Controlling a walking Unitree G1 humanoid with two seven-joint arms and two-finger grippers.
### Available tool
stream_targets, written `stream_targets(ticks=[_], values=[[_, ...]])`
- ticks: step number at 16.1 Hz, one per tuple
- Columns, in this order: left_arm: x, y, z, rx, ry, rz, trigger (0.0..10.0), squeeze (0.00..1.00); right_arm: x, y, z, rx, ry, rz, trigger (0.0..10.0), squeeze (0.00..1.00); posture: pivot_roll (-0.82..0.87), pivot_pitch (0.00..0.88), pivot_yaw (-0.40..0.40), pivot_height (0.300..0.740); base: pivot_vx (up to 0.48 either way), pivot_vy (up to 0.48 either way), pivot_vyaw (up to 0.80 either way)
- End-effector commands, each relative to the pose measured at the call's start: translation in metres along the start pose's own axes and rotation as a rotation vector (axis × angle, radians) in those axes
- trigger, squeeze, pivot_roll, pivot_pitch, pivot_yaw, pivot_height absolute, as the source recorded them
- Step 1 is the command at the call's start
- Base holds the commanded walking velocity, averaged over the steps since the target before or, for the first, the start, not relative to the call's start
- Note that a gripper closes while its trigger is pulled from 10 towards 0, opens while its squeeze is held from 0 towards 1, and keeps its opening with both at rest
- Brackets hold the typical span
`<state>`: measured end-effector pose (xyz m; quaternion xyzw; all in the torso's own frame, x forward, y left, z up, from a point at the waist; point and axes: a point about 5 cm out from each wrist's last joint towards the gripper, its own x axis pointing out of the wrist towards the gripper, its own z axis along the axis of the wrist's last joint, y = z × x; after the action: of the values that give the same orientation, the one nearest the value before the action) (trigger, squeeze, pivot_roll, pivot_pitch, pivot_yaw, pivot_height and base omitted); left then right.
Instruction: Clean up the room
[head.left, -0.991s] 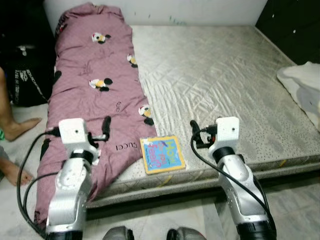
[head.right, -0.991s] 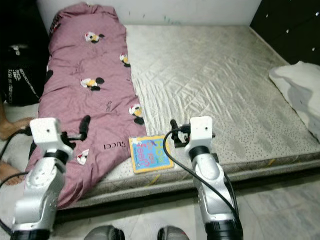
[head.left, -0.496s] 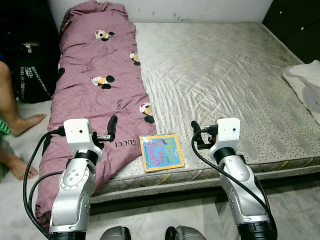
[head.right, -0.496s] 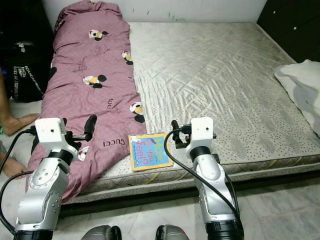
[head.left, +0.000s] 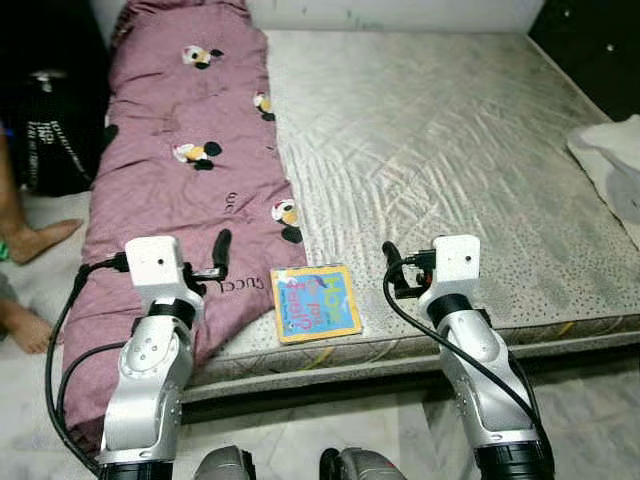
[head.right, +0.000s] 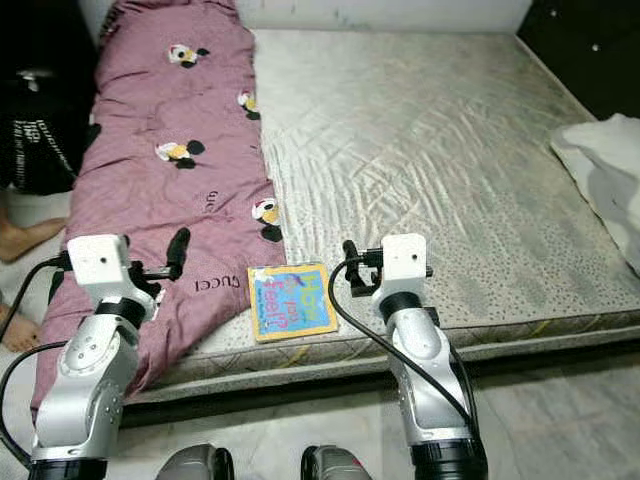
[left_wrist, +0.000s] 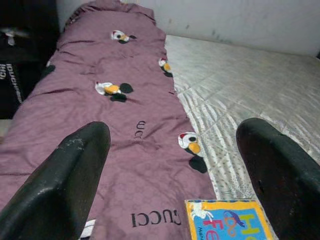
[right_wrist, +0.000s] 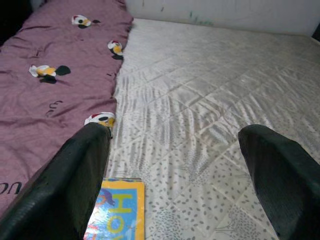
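Mauve quilt (head.left: 180, 170) beside book (head.left: 316, 302) on mattress (head.left: 450, 150); both grippers' fingers (left_wrist: 75, 170) spread, empty.

Bare mattress (head.left: 450, 150): purple quilt (head.left: 180, 170) along left side, book (head.left: 316, 302) near edge, white cloth (head.left: 612, 165) far right.

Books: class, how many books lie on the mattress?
1. A single colourful book lies flat at the mattress front edge, beside the purple blanket. Others could be hidden under the blanket.
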<state>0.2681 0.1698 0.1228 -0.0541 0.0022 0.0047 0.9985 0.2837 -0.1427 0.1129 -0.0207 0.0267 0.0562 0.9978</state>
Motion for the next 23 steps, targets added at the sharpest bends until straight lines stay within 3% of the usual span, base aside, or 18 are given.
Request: stream_targets(ticks=[1, 3, 11, 23], values=[[-0.0008, -0.0014, -0.0016, 0.01, 0.008, 0.001, 10.0, 0.0, -0.0011, -0.0022, 0.0036, -0.004, -0.013, -0.011, 10.0, 0.0, -0.04, 0.123, -0.06, 0.74, 0.0, 0.0, 0.0], [-0.0008, -0.0021, -0.0016, 0.011, 0.008, 0.0, 10.0, 0.0, -0.0013, -0.002, 0.0035, -0.004, -0.013, -0.008, 10.0, 0.0, -0.04, 0.124, -0.059, 0.74, 0.0, 0.0, 0.0], [-0.0001, -0.0028, -0.002, 0.012, 0.006, 0.007, 10.0, 0.0, -0.0005, -0.0012, 0.0048, -0.008, -0.022, 0.001, 10.0, 0.0, -0.04, 0.121, -0.063, 0.658, 0.0, 0.0, 0.0], [0.0005, -0.0009, 0.0005, 0.003, -0.01, -0.002, 10.0, 0.0, 0.0011, -0.0016, 0.0059, -0.017, -0.026, 0.004, 10.0, 0.0, -0.04, 0.122, -0.068, 0.658, 0.0, 0.0, 0.0]])
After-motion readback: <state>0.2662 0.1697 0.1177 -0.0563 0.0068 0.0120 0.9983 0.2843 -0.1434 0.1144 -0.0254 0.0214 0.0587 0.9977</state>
